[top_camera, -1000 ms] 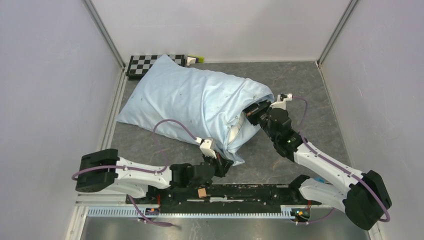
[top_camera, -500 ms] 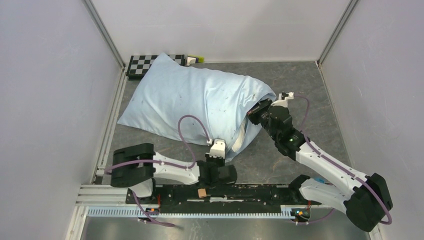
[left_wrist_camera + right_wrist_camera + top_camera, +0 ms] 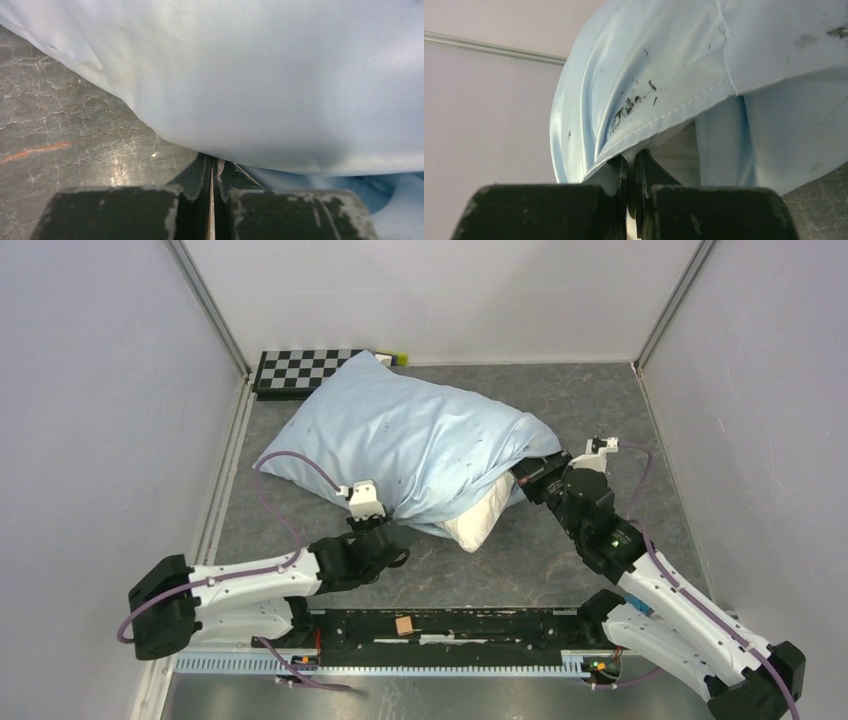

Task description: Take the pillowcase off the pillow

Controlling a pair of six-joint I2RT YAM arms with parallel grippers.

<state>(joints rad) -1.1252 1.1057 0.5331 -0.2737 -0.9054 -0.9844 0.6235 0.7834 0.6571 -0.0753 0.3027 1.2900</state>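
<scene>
- Pale sky-blue pillowcase (image 3: 420, 440) lies slantwise across the middle of the grey, marble-veined table (image 3: 620, 410), plump, faintly shiny and creased, dotted with small dark specks.
- Its far corner reaches the back wall; its open mouth faces the right arm.
- Cream-white pillow (image 3: 480, 522) bulges out of that mouth, one rounded corner bare on the table at the near side.
- Right gripper (image 3: 527, 480) sits at the opening with its fingers pressed together. In the wrist view (image 3: 631, 161) they bite the white cloth just under the stitched hem of the pillowcase (image 3: 649, 75), where dark smudges mark the satin-like fabric.
- Left gripper (image 3: 388, 528) meets the near lower edge of the pillowcase. Its wrist view (image 3: 210, 167) shows black, scuffed fingers pinched shut on the underside fold of the smooth blue cloth (image 3: 280, 75), a thin pale sliver between them.
- Black-and-white checkerboard (image 3: 300, 368) lies flat in the far left corner, partly behind the pillowcase.
</scene>
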